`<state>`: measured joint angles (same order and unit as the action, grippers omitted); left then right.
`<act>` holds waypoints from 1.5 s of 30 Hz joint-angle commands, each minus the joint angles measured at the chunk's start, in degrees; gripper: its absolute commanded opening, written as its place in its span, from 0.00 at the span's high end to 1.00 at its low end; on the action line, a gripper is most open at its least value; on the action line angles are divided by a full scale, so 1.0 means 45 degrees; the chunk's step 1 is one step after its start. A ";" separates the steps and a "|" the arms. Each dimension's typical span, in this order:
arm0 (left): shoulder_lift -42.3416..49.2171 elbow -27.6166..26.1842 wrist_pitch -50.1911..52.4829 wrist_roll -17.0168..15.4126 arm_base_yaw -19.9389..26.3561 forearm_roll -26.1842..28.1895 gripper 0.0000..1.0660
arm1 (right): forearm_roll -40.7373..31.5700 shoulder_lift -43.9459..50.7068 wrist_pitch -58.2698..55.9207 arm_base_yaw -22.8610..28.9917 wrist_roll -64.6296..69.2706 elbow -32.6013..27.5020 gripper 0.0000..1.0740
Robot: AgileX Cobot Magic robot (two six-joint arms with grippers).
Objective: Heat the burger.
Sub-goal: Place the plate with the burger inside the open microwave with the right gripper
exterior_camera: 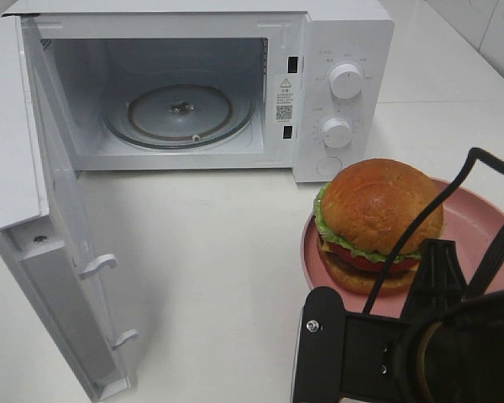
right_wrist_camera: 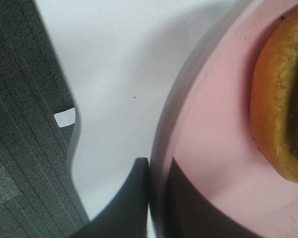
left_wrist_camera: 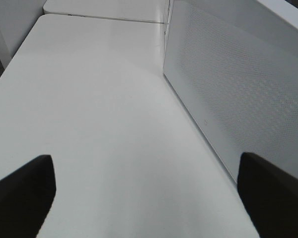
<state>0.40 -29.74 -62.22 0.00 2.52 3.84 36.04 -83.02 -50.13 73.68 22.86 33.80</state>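
Carry the burger point(exterior_camera: 378, 220) by its plate, never by the bun. Note the right gripper point(right_wrist_camera: 156, 171) pinched tight on the rim of the pink plate point(exterior_camera: 480, 225), with one finger on the pink inner face and the other outside the lip, at the worktop's point(exterior_camera: 210, 252) front right corner. Find the burger upright on that plate, just in front of the microwave's point(exterior_camera: 344, 34) dial panel.

Lift only enough to clear the worktop and hold the plate level. Expect a pinch on one edge to let the far side sag, and expect so tall a stack to slide or tip. Move slowly, with no jerks.

Swing left until square with the open cavity along the worktop's back edge, staying clear of the dial panel. Push straight in over the sill and aim the plate's middle at the glass turntable point(exterior_camera: 181, 109). Set down flat before letting go, far enough inside for the door point(exterior_camera: 59, 252) to shut.

Leave the left gripper point(left_wrist_camera: 144, 168), spread wide and holding nothing, over bare worktop beside a perforated white panel, apparently the door's outer face. Count it well placed there for closing the door.
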 commanded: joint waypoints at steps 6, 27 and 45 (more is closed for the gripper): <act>0.0204 0.0025 0.0178 0.0000 0.0038 0.0102 0.15 | 0.1184 0.0064 0.0955 0.0025 -0.1413 0.0013 1.00; 0.0204 0.0025 0.0178 0.0000 0.0038 0.0102 0.15 | 0.2165 0.0064 0.3094 -0.0560 -0.4176 0.0191 1.00; 0.0204 0.0025 0.0178 0.0000 0.0038 0.0102 0.15 | 0.0229 0.0064 0.4609 -0.3374 -1.0517 0.1464 1.00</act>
<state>0.40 -29.74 -62.22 0.00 2.52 3.84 38.62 -83.14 -30.42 60.50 -17.48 38.62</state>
